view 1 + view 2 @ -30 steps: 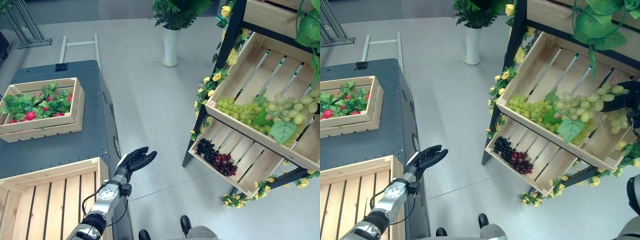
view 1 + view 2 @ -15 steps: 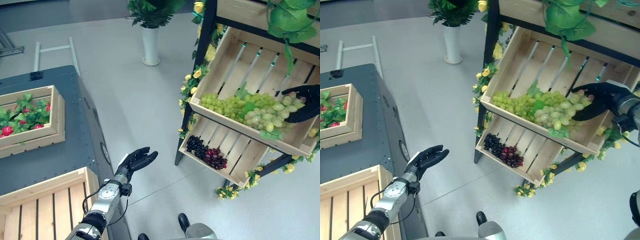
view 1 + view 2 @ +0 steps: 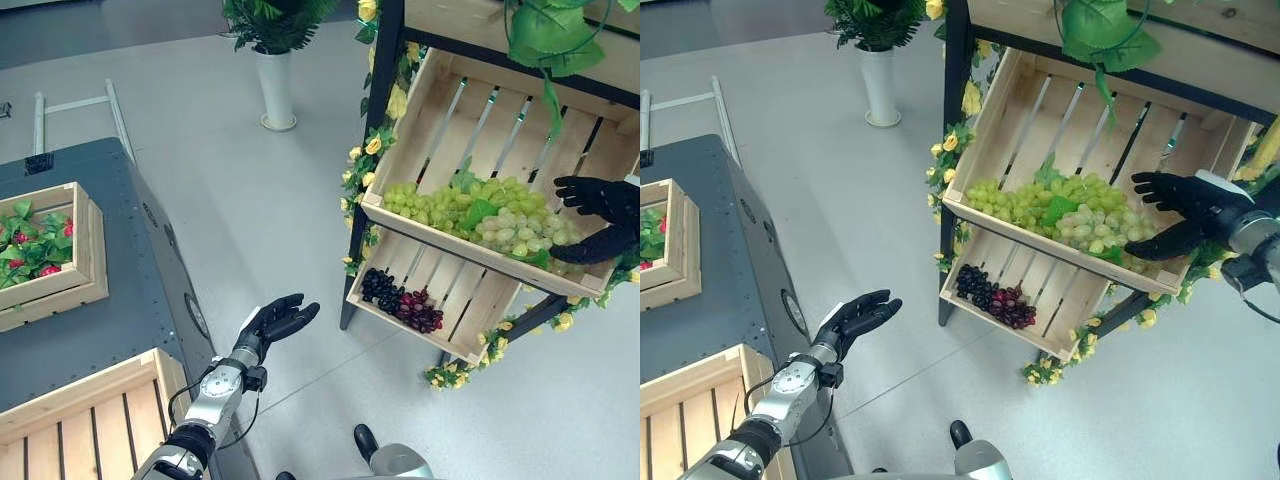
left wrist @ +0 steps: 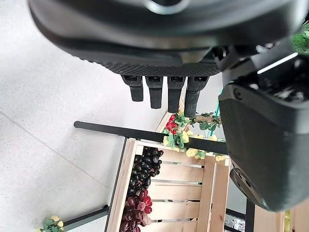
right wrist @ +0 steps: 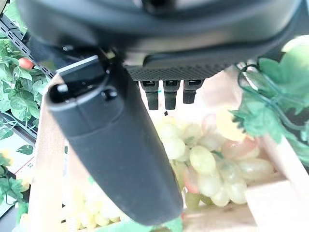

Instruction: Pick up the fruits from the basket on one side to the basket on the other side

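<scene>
I have my right hand (image 3: 1185,215) up at the slanted wooden crate (image 3: 480,110) on the rack, right beside the green grapes (image 3: 480,212). Its fingers (image 3: 578,186) are spread wide and its thumb sits low by the crate's front edge. The hand is at the near end of the bunch, but it holds nothing; in the right wrist view the fingers point straight out over the grapes (image 5: 203,164).

The grapes lie in a long heap along the low front edge of that crate, with green leaves mixed in. One shelf down, dark grapes (image 3: 402,300) lie in a second crate (image 3: 470,315).

My left hand (image 3: 275,320) hangs over the floor between the grey tabletop (image 3: 120,300) and the rack. Its fingers are loose and it carries nothing. On the tabletop, the near crate (image 3: 90,420) shows bare slats, and the far crate (image 3: 70,275) has leaves and small red fruits in it.

I think this is the release step: the hand has just let go of the green grapes. Earlier the fingers were closed on the bunch, and now they are open beside it.

Next I need to draw the open hand back slowly, clear of the bunch. The grapes hang together in bunches, so a caught finger could drag a whole bunch along.
</scene>
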### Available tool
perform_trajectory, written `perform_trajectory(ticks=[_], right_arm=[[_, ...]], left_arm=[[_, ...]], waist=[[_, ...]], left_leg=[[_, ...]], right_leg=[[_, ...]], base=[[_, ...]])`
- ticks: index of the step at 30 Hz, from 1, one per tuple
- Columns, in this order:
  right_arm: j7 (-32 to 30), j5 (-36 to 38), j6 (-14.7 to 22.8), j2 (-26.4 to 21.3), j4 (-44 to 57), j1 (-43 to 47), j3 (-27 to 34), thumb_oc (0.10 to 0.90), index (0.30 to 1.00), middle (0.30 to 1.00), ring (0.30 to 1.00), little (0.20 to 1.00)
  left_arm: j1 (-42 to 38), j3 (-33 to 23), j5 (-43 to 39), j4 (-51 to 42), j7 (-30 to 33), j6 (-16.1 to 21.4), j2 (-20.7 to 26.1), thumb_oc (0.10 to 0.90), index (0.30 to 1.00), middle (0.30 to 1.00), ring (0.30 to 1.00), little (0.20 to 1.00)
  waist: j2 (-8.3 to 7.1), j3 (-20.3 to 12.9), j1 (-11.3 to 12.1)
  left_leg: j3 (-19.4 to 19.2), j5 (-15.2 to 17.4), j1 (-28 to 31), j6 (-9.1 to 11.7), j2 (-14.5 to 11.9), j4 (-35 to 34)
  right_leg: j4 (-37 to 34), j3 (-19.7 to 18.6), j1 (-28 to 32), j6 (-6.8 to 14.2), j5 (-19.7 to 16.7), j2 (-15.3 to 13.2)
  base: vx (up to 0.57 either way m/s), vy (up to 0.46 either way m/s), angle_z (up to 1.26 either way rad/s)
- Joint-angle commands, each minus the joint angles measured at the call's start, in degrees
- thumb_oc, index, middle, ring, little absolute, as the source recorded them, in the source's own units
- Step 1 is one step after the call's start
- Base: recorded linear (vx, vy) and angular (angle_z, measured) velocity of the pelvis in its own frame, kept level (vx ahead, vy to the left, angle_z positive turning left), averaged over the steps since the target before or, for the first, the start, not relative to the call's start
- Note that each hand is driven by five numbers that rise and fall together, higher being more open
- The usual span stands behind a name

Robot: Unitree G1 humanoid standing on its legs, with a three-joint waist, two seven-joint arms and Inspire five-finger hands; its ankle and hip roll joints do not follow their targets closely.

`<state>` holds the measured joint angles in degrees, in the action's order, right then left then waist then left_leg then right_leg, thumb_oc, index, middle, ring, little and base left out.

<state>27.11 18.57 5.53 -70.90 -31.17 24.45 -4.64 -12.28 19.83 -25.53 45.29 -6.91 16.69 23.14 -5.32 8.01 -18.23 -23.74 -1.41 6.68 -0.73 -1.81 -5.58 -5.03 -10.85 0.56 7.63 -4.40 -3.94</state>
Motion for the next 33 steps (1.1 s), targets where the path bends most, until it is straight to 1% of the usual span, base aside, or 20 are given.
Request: perform_trajectory(ticks=[1, 2, 4, 7, 9, 11, 13, 15, 17, 22, 25, 27, 28, 29, 31, 33], right_arm=[[-3.9, -1.2, 4.0, -8.4, -4.2, 1.4, 7.5, 0.8, 0.9, 0.9, 0.9, 0.9], [-3.8, -1.8, 4.9, -8.9, -3.1, 0.2, 8.3, 0.8, 0.9, 0.9, 0.9, 0.9], [-4.2, -2.1, 4.8, -9.0, -1.3, -1.2, 9.4, 0.8, 0.9, 0.9, 0.9, 0.9], [-4.9, -2.4, 5.2, -8.9, 3.0, -5.4, 13.1, 0.8, 0.9, 0.9, 0.9, 0.9], [-5.5, -3.4, 5.8, -8.4, 6.8, -9.9, 17.1, 0.8, 0.9, 0.9, 0.9, 0.9], [-5.8, -4.0, 6.0, -8.0, 8.1, -11.6, 18.7, 0.8, 0.9, 0.9, 0.9, 0.9], [-8.2, -7.9, 7.4, -7.3, 12.8, -17.6, 23.6, 0.8, 0.9, 0.9, 0.9, 0.9], [-8.5, -8.7, 7.8, -6.9, 15.3, -20.7, 26.3, 0.8, 0.9, 0.9, 0.9, 0.9], [-8.5, -8.8, 8.4, -5.9, 19.4, -25.9, 30.7, 0.8, 0.9, 0.9, 0.9, 0.9], [-12.2, -11.5, 11.1, -3.6, 25.0, -34.3, 37.7, 0.8, 0.9, 0.9, 0.9, 0.9], [-14.0, -10.6, 12.9, -2.9, 27.8, -36.4, 40.5, 0.8, 0.9, 0.9, 0.9, 0.9], [-14.1, -9.9, 13.1, -2.8, 28.5, -36.7, 41.1, 0.8, 0.9, 0.9, 0.9, 0.9], [-14.0, -7.7, 13.6, -1.8, 31.1, -36.9, 42.1, 0.8, 0.9, 0.9, 0.9, 0.9], [-13.9, -7.1, 13.8, -1.5, 31.5, -37.0, 42.3, 0.8, 0.9, 0.9, 0.9, 0.9], [-12.8, -2.9, 15.4, 0.9, 35.1, -37.4, 43.2, 0.8, 0.9, 0.9, 0.9, 0.9], [-11.6, 0.4, 15.5, 3.0, 38.2, -36.8, 43.1, 0.8, 0.9, 0.9, 0.9, 0.9]], left_arm=[[-3.7, 0.2, -0.7, -3.2, 0.1, 5.9, -0.1, 0.8, 0.9, 0.9, 0.9, 0.9], [-3.4, -0.1, -0.7, -3.1, 0.4, 6.1, -0.2, 0.8, 0.9, 0.9, 0.9, 0.9], [-3.4, -0.2, -0.8, -3.0, 0.7, 6.0, -0.2, 0.8, 0.9, 0.9, 0.9, 0.9], [-2.8, -1.0, -0.4, -3.0, 1.2, 5.8, -0.2, 0.8, 0.9, 0.9, 0.9, 0.9], [-2.3, -1.7, -0.3, -2.6, 1.3, 6.1, -0.1, 0.8, 0.9, 0.9, 0.9, 0.9], [-2.1, -2.0, -0.3, -2.6, 1.4, 6.1, 0.0, 0.8, 0.9, 0.9, 0.9, 0.9], [-1.6, -3.1, -0.2, -2.7, 1.6, 6.1, 0.1, 0.8, 0.9, 0.9, 0.9, 0.9], [-1.2, -3.6, -0.1, -2.6, 1.8, 6.4, 0.1, 0.8, 0.9, 0.9, 0.9, 0.9], [-0.7, -4.4, -0.3, -2.1, 1.7, 7.0, 0.3, 0.8, 0.9, 0.9, 0.9, 0.9], [-0.6, -5.2, -0.4, -1.7, 1.6, 7.1, 0.5, 0.8, 0.9, 0.9, 0.9, 0.9], [-0.7, -5.3, -0.8, -0.8, 1.5, 7.8, 0.4, 0.8, 0.9, 0.9, 0.9, 0.9], [-0.8, -5.3, -0.8, -0.6, 1.6, 7.9, 0.3, 0.8, 0.9, 0.9, 0.9, 0.9], [-0.9, -5.7, -0.9, -0.5, 1.5, 8.0, 0.2, 0.8, 0.9, 0.9, 0.9, 0.9], [-0.8, -5.8, -0.9, -0.5, 1.4, 8.0, 0.1, 0.8, 0.9, 0.9, 0.9, 0.9], [-0.8, -6.2, -0.8, -0.3, 1.7, 7.9, -0.3, 0.8, 0.9, 0.9, 0.9, 0.9], [-0.7, -6.5, -0.4, 0.2, 1.8, 7.5, -0.5, 0.8, 0.9, 0.9, 0.9, 0.9]], waist=[[1.29, -6.5, -0.6], [1.29, -6.6, -0.9], [1.26, -6.6, -1.1], [1.26, -6.7, -1.9], [1.26, -6.8, -2.4], [1.29, -6.8, -2.6], [1.3, -6.8, -3.4], [1.31, -6.9, -3.8], [1.36, -6.9, -4.5], [1.58, -6.7, -5.5], [1.85, -6.9, -6.0], [1.94, -7.0, -6.1], [2.18, -7.1, -6.2], [2.22, -7.2, -6.3], [2.56, -7.2, -6.4], [2.87, -7.3, -6.3]], left_leg=[[1.1, 10.9, 2.6, -1.0, 0.7, 4.0], [0.9, 11.0, 2.6, -1.0, 0.6, 4.2], [0.7, 11.0, 2.6, -1.1, 0.6, 4.2], [0.5, 11.1, 2.6, -1.2, 0.6, 4.2], [0.4, 11.1, 2.4, -1.2, 0.6, 4.2], [0.3, 11.1, 2.3, -1.2, 0.6, 4.3], [0.1, 11.2, 2.1, -1.3, 0.6, 4.5], [-0.1, 11.2, 2.2, -1.4, 0.6, 4.4], [-0.4, 11.1, 2.3, -1.5, 0.6, 4.3], [-0.8, 11.3, 2.4, -1.6, 0.6, 4.1], [-0.9, 11.4, 2.6, -1.6, 0.6, 4.0], [-1.0, 11.4, 2.6, -1.6, 0.6, 4.0], [-1.1, 11.6, 2.6, -1.6, 0.6, 3.9], [-1.1, 11.6, 2.6, -1.6, 0.6, 3.9], [-1.0, 11.7, 2.7, -1.7, 0.7, 3.9], [-1.0, 11.8, 2.8, -1.8, 0.7, 3.9]], right_leg=[[2.7, -0.4, -2.5, 0.2, 0.1, 4.3], [2.9, -0.6, -2.7, 0.2, 0.0, 4.3], [2.9, -0.7, -2.7, 0.2, 0.1, 4.3], [3.0, -1.0, -2.8, 0.3, 0.2, 4.5], [3.1, -1.1, -3.0, 0.3, 0.2, 4.6], [3.2, -1.2, -3.1, 0.3, 0.3, 4.7], [3.4, -1.6, -3.4, 0.4, 0.3, 4.8], [3.5, -1.7, -3.5, 0.4, 0.3, 4.9], [3.6, -2.0, -3.6, 0.4, 0.3, 5.1], [3.8, -2.6, -3.9, 0.6, 0.4, 5.4], [3.7, -2.9, -3.9, 0.6, 0.4, 5.7], [3.7, -3.0, -4.0, 0.6, 0.4, 5.7], [3.7, -3.2, -4.0, 0.6, 0.5, 5.8], [3.7, -3.2, -4.0, 0.6, 0.5, 5.8], [3.8, -3.4, -4.0, 0.6, 0.6, 5.9], [3.8, -3.4, -4.0, 0.6, 0.7, 5.8]], base=[[0.04, 0.013, -0.05], [0.03, 0.008, -0.02], [0.02, 0.003, 0.0], [0.01, 0.002, -0.03], [0.01, -0.002, -0.05], [0.01, 0.001, -0.1], [0.02, 0.007, -0.17], [0.02, 0.009, -0.06], [0.03, 0.009, -0.04], [0.01, 0.003, -0.11], [0.02, 0.002, -0.09], [0.01, 0.004, -0.05], [0.01, 0.005, -0.07], [0.02, 0.008, -0.09], [0.01, 0.005, -0.13], [0.01, 0.001, -0.12]])
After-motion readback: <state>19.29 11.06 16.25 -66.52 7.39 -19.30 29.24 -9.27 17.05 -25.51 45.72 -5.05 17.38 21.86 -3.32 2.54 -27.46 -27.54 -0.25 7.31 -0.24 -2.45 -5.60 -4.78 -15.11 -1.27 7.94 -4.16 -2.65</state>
